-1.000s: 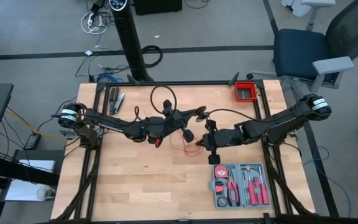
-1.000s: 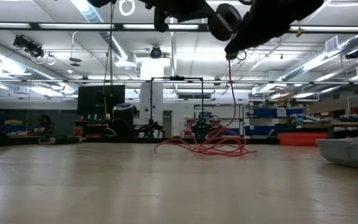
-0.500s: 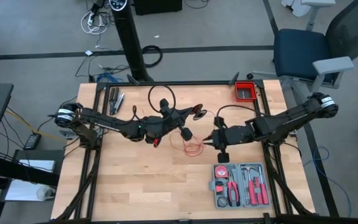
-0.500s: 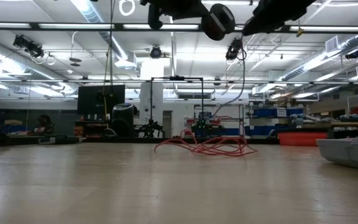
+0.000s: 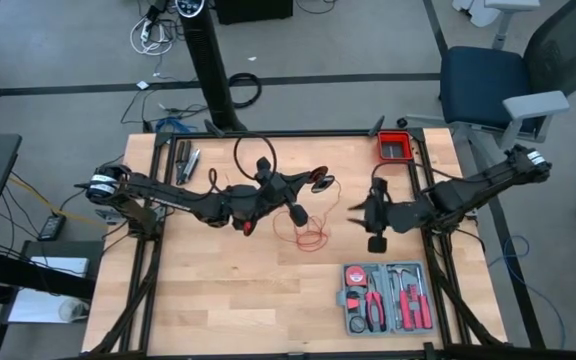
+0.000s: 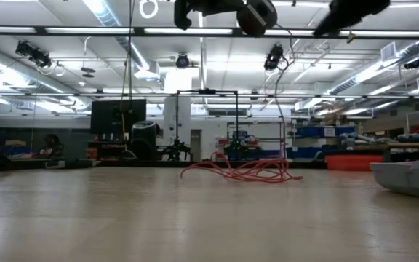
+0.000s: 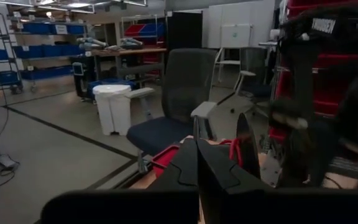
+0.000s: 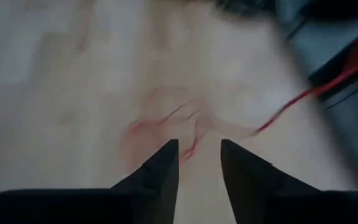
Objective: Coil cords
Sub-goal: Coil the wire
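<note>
Right pincer raised above the counter, right of centre, fingers spread apart with bare wood showing in the gap, gripping nothing; in its own wrist view, aimed down at the blurred red cord lying on the wood ahead of the fingertips

Left pincer held high over the middle of the counter, fingers pressed together and pointing toward the right side; a bit of red visible just beside them in the left wrist view, though cannot tell whether the cord is pinched there

Red cord lying as a loose, tangled bundle of thin loops on the counter near its centre, between the two arms, below the left arm's wrist and to the left of the right pincer; seen from table height as a low, flat heap of red loops resting on the wood, with a strand rising to the left arm; both arms show only along the upper edge of that view

Grey tool case open at the near right of the counter, red-handled tools inside, well apart from the cord

Small red bin at the far right corner

A few metal hand tools lying at the far left corner

Blue office chair on the floor beyond the far right corner
</note>
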You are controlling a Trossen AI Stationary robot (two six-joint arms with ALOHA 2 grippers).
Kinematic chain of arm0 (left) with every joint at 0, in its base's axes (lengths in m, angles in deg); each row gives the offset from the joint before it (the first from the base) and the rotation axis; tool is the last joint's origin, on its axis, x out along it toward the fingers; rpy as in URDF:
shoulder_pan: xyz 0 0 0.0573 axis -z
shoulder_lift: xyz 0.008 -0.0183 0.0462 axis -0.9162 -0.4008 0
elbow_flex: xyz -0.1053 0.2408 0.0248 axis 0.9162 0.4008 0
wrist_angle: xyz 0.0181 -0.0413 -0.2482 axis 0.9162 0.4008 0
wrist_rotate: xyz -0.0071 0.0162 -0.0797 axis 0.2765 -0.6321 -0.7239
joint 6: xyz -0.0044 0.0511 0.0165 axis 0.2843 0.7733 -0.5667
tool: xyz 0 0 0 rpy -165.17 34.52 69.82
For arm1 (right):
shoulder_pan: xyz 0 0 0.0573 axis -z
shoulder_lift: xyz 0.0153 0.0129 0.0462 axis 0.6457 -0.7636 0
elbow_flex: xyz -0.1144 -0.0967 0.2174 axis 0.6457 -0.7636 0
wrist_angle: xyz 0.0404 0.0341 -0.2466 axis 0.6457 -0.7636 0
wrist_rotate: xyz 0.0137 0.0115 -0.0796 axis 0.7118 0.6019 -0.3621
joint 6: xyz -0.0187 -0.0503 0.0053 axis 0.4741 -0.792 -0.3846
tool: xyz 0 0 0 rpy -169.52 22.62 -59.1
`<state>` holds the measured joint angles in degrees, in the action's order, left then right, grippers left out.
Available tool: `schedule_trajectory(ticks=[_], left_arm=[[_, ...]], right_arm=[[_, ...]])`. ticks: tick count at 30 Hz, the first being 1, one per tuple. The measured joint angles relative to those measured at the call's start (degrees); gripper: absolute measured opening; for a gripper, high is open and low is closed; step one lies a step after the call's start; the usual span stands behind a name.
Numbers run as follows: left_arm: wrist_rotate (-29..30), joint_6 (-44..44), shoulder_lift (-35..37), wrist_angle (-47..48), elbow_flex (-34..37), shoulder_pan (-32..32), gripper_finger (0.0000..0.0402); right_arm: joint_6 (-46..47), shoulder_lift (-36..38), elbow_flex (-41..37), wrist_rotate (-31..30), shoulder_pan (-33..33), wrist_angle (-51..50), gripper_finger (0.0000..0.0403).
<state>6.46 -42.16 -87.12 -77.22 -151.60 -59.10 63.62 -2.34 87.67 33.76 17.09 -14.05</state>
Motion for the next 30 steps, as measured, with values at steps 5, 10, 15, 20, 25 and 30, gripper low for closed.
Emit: schedule_trajectory(ticks=[5,10,15,20,25,30], left_arm=[[-1.81,-3.37,0.0,-1.05,0.0,0.02,0.0],[-2.19,-4.81,0.0,-2.73,0.0,0.2,0.0],[-2.35,-6.35,0.0,-2.71,0.0,0.24,0.0],[-2.37,-7.34,0.0,-2.31,0.0,0.24,0.0],[-2.37,-7.86,0.0,-2.16,0.0,0.24,0.0],[-2.38,-8.46,0.0,-2.14,0.0,0.31,0.0]], right_arm=[[-17.84,-1.94,0.0,-13.0,-4.45,5.6,0.0112],[-32.32,-6.23,0.0,-16.89,-6.56,6.65,0.0112],[-42.02,-10.65,0.0,-24.26,-7.84,6.6,0.011],[-49.27,-15.43,-0.01,-27.06,-8.77,6.94,0.0111],[-53.28,-19.25,-0.02,-30.71,-8.59,7.42,0.0104],[-55.45,-21.76,-0.02,-32.24,-7.26,8.83,0.009]])
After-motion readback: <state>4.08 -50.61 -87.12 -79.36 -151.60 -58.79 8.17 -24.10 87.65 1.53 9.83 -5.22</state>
